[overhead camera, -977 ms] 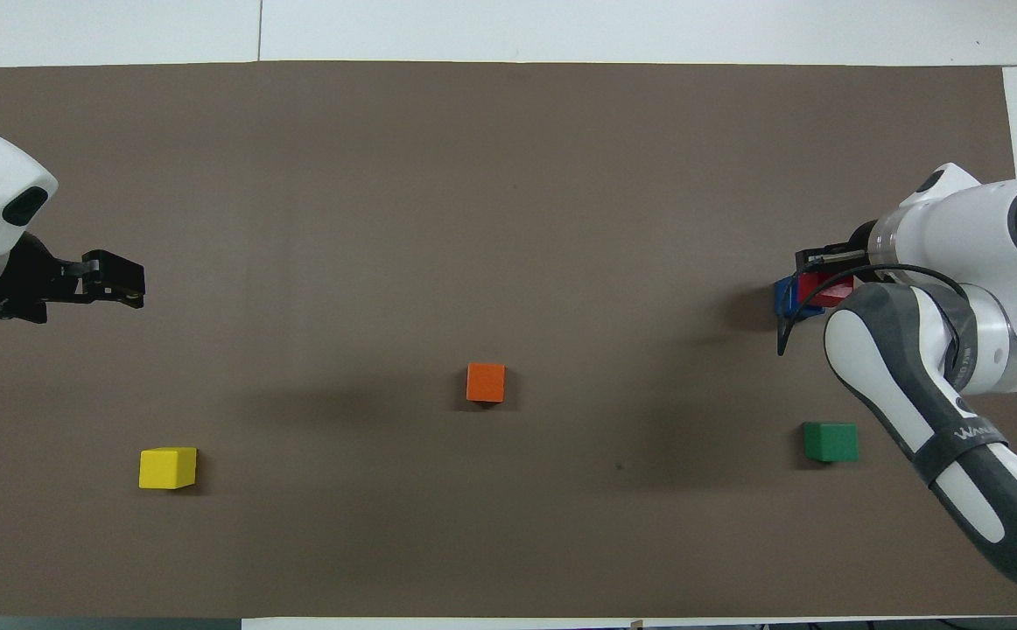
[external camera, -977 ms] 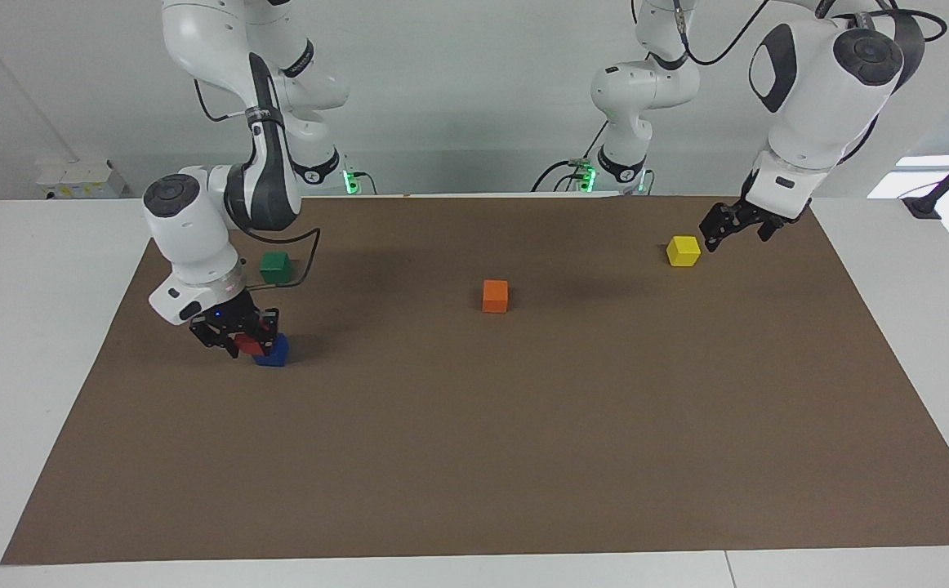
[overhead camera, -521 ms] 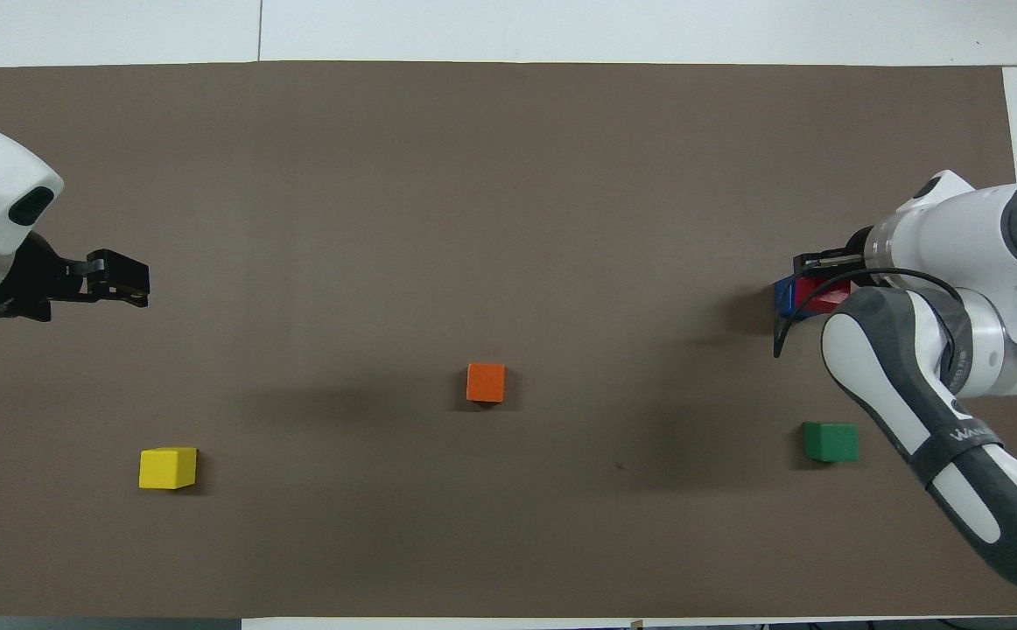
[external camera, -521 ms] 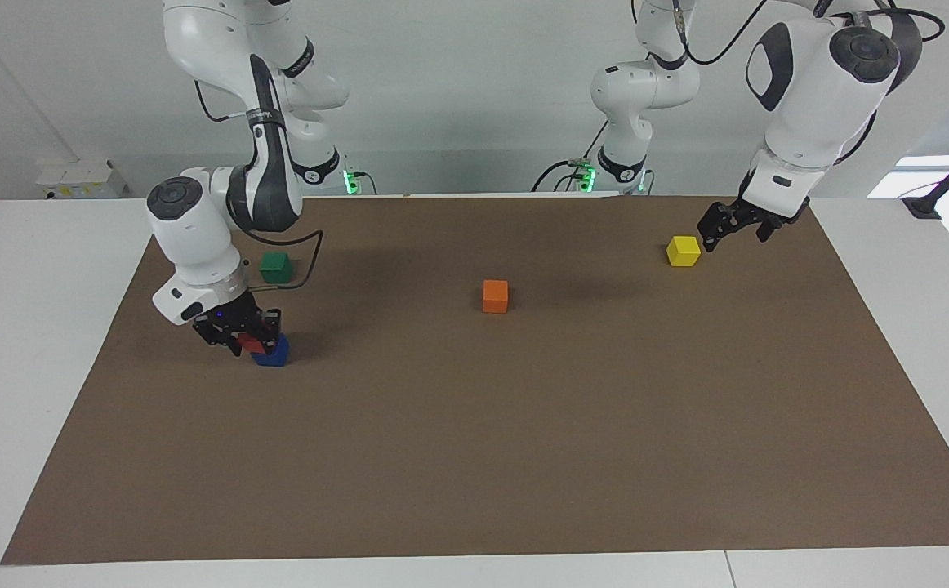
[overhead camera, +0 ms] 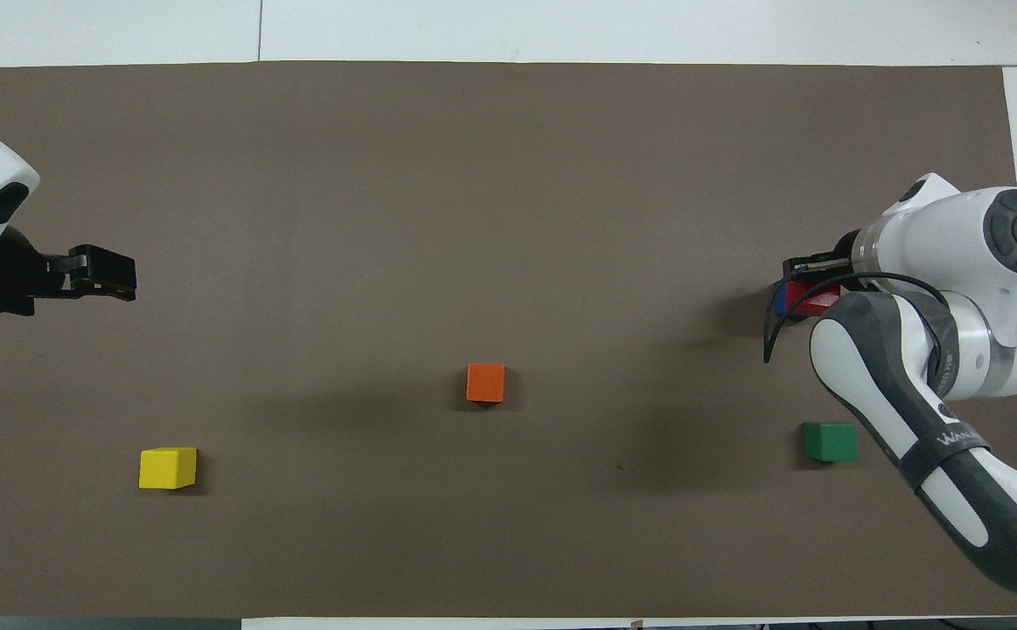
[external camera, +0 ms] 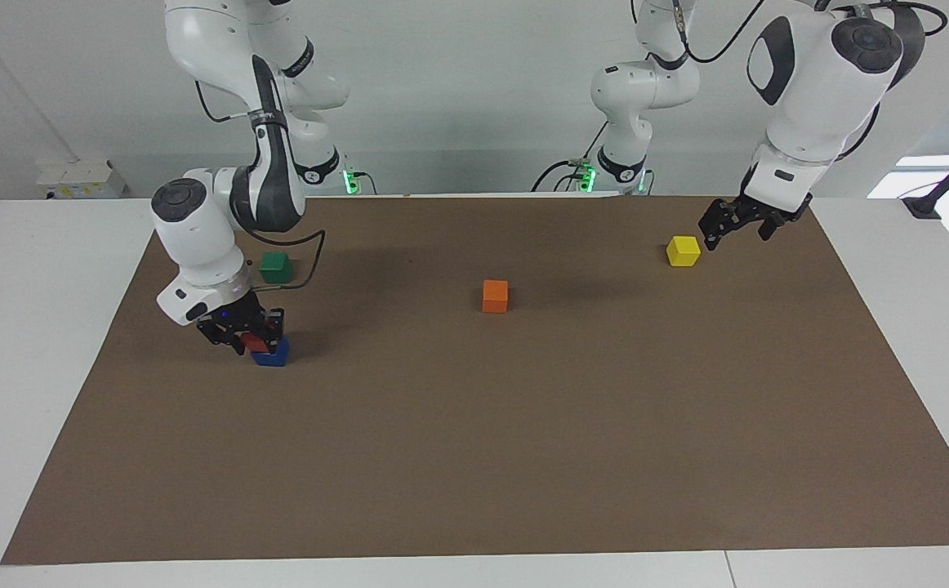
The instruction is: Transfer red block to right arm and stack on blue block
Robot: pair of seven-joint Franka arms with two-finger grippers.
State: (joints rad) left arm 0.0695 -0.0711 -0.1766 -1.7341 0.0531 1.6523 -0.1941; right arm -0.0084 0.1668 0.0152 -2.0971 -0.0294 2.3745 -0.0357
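Since a second ago the right arm (external camera: 197, 245) has drawn its wrist in a little toward the robots, carrying the red block (external camera: 255, 344) further over the blue block (external camera: 271, 353), so that less blue shows past it from overhead. The right gripper (external camera: 247, 336) has its jaws pinching the red block, low over the blue one at the right arm's end of the desk (external camera: 474, 457). From the facing view the red block seems to sit on the blue block's top, shifted somewhat off its middle, though whether the two actually touch I cannot tell, as the fingers hide the seam.

The left gripper (external camera: 733, 224) has also shifted slightly. It hangs with its jaws spread over the brown mat at the left arm's end, high up and off to one side of the yellow block (external camera: 683, 251) and not touching it; that arm waits.

The orange block (external camera: 495, 296) lies near the middle of the mat. The green block (external camera: 275, 267) lies nearer to the robots than the blue block, at the right arm's end, apart from the stack.
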